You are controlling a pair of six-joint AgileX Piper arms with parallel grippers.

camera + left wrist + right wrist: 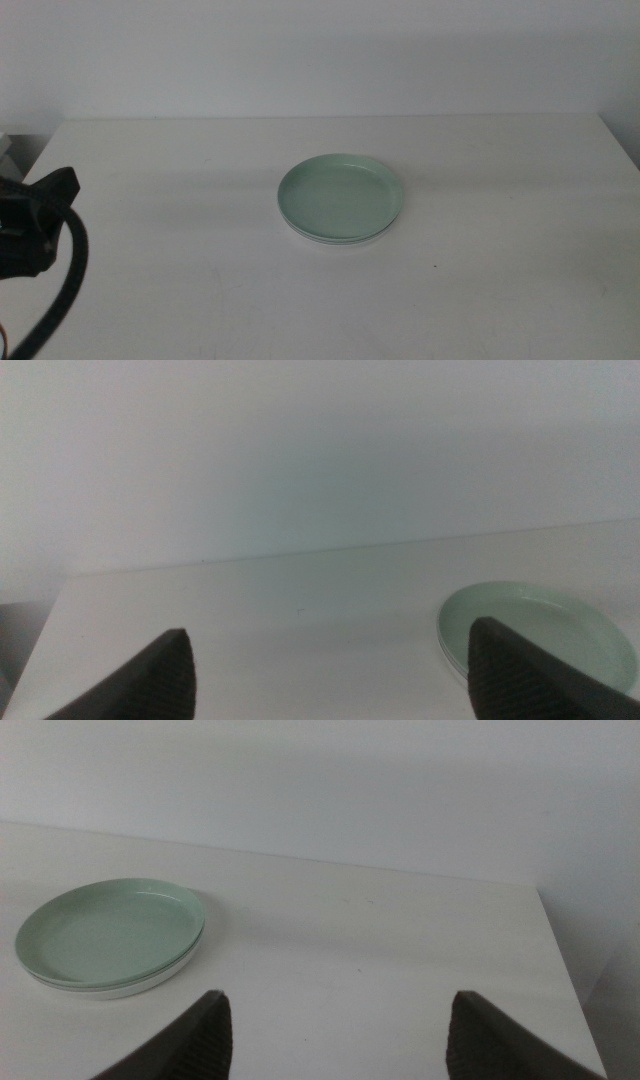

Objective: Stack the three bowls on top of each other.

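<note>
The mint green bowl lies on top of a stack at the middle of the table. A white bowl's rim shows just beneath it. The grey bowl cannot be made out in any view. The stack also shows in the left wrist view and in the right wrist view, with the white rim under the green bowl. My left gripper is open and empty, left of the stack and well apart from it. My right gripper is open and empty, to the right of the stack.
The left arm and its cable sit at the left edge of the middle view. The right arm is out of that view. The white table ends at a pale wall behind.
</note>
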